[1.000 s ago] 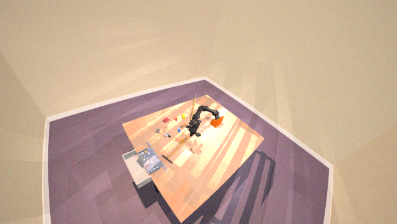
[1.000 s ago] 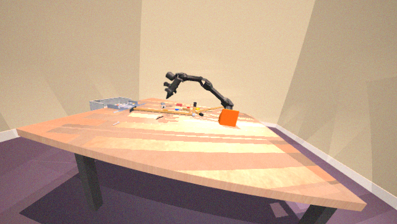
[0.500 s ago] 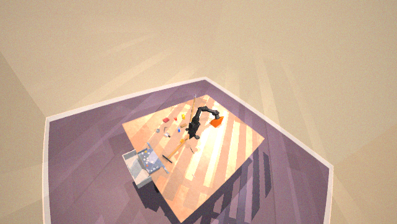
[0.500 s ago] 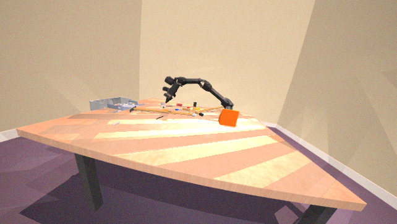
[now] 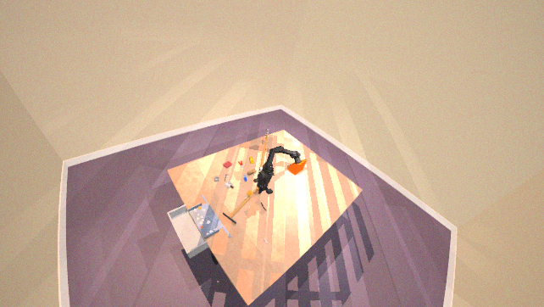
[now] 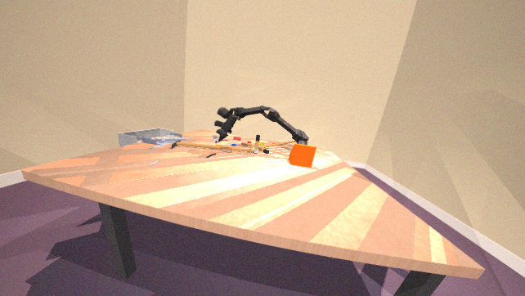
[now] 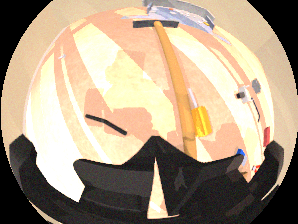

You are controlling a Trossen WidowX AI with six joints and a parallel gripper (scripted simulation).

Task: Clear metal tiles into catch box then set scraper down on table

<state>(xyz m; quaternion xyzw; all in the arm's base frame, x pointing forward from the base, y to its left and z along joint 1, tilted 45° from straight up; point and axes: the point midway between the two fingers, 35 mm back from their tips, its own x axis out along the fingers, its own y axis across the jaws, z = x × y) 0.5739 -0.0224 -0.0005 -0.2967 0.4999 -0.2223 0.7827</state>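
The long scraper (image 5: 241, 207) (image 6: 196, 145) (image 7: 172, 65) lies on the table, its wooden handle running from under the gripper to a dark crosswise blade near the plate. The blue-grey bench plate (image 5: 214, 222) carries several small pale tiles and a few orange or yellow ones. The grey catch box (image 5: 186, 232) (image 6: 126, 139) adjoins its far end, over the table edge; its contents are too small to tell. My gripper (image 5: 260, 191) (image 6: 221, 139) (image 7: 156, 144) is shut and empty, above the near part of the handle. The exact gap to the handle is hidden.
A yellow block (image 5: 249, 193) (image 7: 202, 121) lies right beside the handle. A thin black piece (image 5: 263, 206) (image 6: 211, 155) (image 7: 106, 123) lies on the other side. Red, blue and grey small things lie farther off. An orange block (image 5: 296, 167) (image 6: 302, 155) stands by the arm's base.
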